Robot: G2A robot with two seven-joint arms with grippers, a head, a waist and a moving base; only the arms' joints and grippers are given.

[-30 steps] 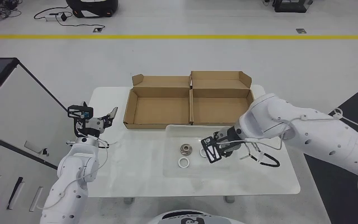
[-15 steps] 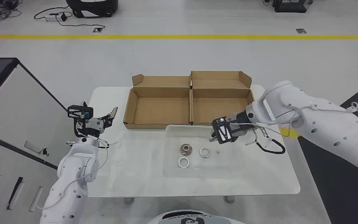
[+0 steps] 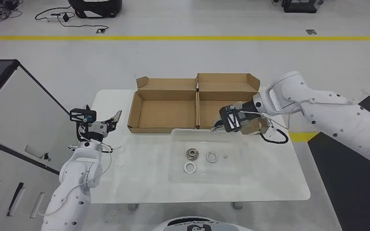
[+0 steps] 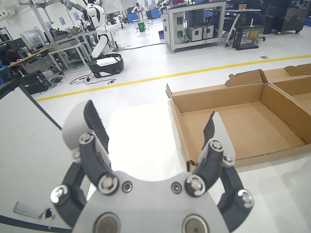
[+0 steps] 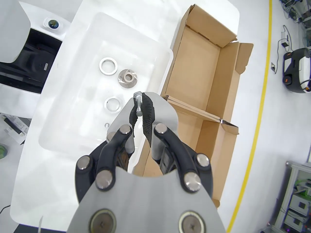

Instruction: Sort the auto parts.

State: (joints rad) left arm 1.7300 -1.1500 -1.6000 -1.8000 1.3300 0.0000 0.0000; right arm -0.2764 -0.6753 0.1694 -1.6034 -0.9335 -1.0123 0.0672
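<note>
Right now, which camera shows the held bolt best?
The right wrist view: the bolt sits close up, pinched in the right gripper, its threads and hex head plain. In the top view it is a mere speck at that gripper's tip. The left wrist view faces the left gripper and a cardboard box.

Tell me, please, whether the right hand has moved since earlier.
Yes: the right hand, gripping a bolt, moved from over the tray toward the right cardboard box.

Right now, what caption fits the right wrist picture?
Right gripper grips a bolt, with the clear tray and cardboard boxes below.
</note>
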